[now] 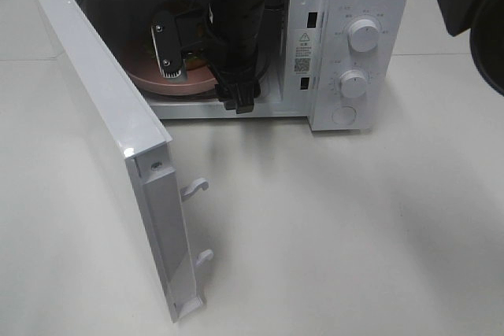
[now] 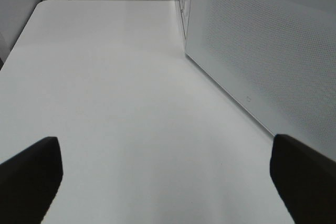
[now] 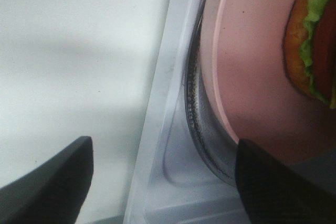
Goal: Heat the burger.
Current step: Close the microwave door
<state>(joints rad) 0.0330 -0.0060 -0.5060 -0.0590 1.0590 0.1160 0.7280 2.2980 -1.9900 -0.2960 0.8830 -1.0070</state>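
Observation:
The burger (image 3: 310, 51), with its brown-orange bun and green lettuce, lies on a round pink plate (image 3: 252, 87) on the glass turntable (image 3: 197, 129) inside the open microwave (image 1: 354, 45). In the exterior high view the plate (image 1: 157, 80) shows in the cavity, while the burger (image 1: 194, 56) is mostly hidden behind my right gripper (image 1: 177, 53). That gripper (image 3: 163, 182) is open just off the plate's rim, over the cavity's front sill, with nothing between its fingers. My left gripper (image 2: 165, 179) is open above bare table, beside a white dotted microwave panel (image 2: 273, 51).
The microwave door (image 1: 102, 116) stands swung wide open to the left, its latch hooks (image 1: 195, 186) sticking out. Two white knobs (image 1: 364, 35) and a round button sit on the control panel at the right. White table (image 1: 331, 234) lies in front.

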